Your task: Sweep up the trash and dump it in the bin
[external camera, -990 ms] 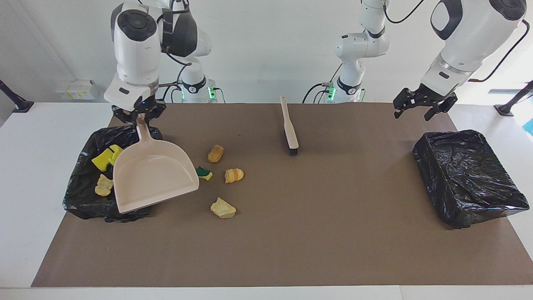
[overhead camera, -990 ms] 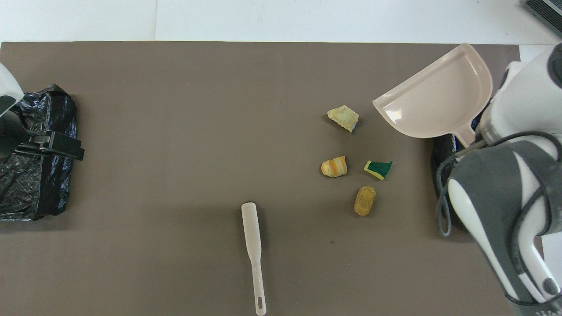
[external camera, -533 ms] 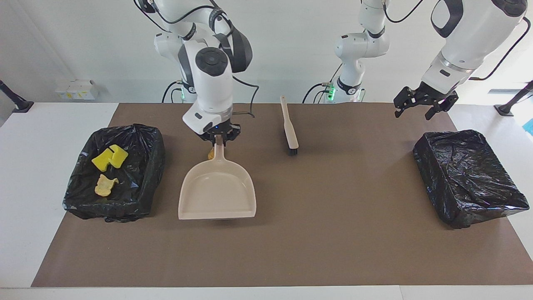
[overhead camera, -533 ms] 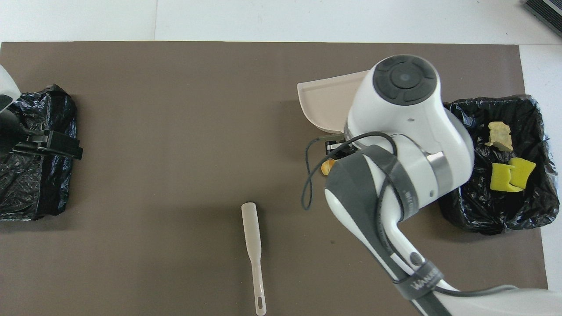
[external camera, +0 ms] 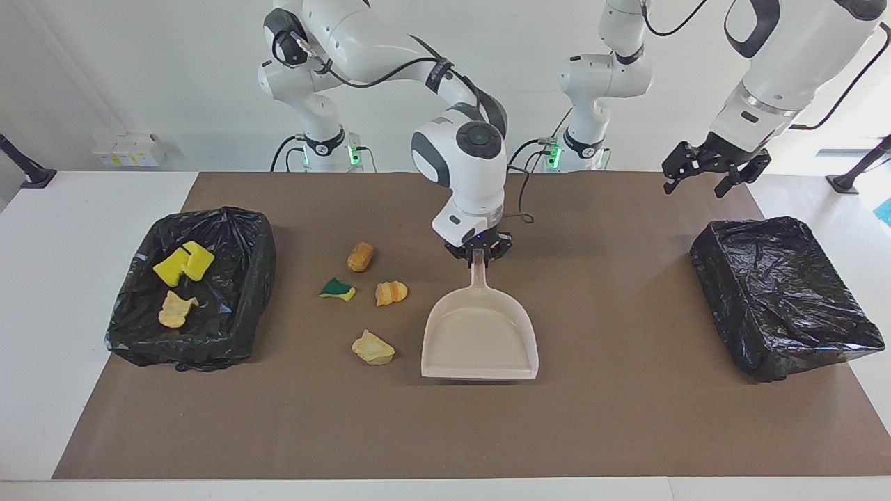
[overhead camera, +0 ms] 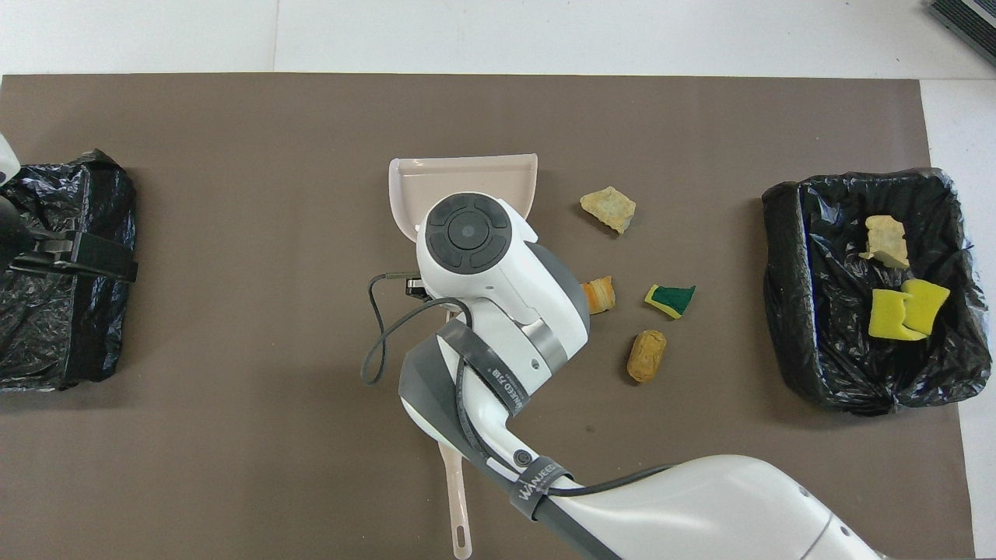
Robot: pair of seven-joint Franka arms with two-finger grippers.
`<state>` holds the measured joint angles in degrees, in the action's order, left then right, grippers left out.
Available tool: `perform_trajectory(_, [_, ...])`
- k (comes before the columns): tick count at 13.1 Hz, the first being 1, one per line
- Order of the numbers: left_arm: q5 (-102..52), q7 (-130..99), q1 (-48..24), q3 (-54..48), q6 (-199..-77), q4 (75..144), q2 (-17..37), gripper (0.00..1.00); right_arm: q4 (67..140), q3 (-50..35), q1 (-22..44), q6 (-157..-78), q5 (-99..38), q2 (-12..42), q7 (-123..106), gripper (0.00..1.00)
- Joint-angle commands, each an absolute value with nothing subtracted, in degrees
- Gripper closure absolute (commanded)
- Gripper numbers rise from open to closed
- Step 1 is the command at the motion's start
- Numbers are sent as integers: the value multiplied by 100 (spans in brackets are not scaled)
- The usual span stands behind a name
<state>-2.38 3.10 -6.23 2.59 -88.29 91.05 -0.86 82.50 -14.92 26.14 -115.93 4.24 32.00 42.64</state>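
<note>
My right gripper (external camera: 477, 253) is shut on the handle of the beige dustpan (external camera: 480, 341), which lies low at the middle of the mat, mouth turned away from the robots (overhead camera: 467, 175). Several scraps of trash lie loose beside it toward the right arm's end: a tan chunk (external camera: 360, 256), a green-topped sponge piece (external camera: 337, 289), an orange chunk (external camera: 390, 292) and a pale yellow chunk (external camera: 373, 347). The black-lined bin (external camera: 250, 278) at that end holds yellow sponge pieces (external camera: 183, 264) and a tan chunk (external camera: 174, 309). My left gripper (external camera: 711, 170) hangs open in the air.
A second black-lined bin (external camera: 786, 296) stands at the left arm's end, under and beside the left gripper (overhead camera: 74, 255). The brush is mostly hidden under my right arm; only its beige handle (overhead camera: 459, 498) shows, nearer to the robots than the dustpan.
My right arm carried the dustpan from over the bin with scraps, across the loose trash, and down to the middle of the mat. The left gripper stayed almost still.
</note>
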Motion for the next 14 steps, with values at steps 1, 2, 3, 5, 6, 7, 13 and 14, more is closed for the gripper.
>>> perform_trajectory(1, [-132, 272, -721, 334, -8727, 9053, -132, 0, 8007, -1520, 2575, -11689, 273, 3419, 4228, 100])
perform_trajectory(2, [-132, 272, -703, 334, -8719, 9061, -132, 0, 8024, -1538, 2610, -11759, 281, 3480, 4228, 100])
perform_trajectory(3, [-132, 299, -694, 334, -8719, 9062, -132, 0, 8033, -1538, 2602, -11803, 281, 3515, 4193, 100])
perform_trajectory(5, [-149, 246, -755, 334, -8701, 9062, -132, 0, 8051, -1538, 2566, -11804, 272, 3507, 3939, 27])
perform_trajectory(6, [-149, 307, -782, 317, -8710, 9088, -141, 0, 8042, -1538, 2575, -11795, 281, 3481, 3911, 0])
perform_trajectory(7, [-149, 316, -791, 290, -8745, 9097, -149, 0, 8042, -1538, 2575, -11778, 264, 3428, 3920, 0])
perform_trajectory(13, [-176, 299, -1186, 202, -9525, 9500, -18, 0, 9321, -1564, 2619, -11048, -209, 1876, 3779, 0])
perform_trajectory(14, [-184, 299, -1256, 202, -9701, 9492, 165, 0, 9743, -1599, 2697, -11074, -333, 1585, 3762, 0])
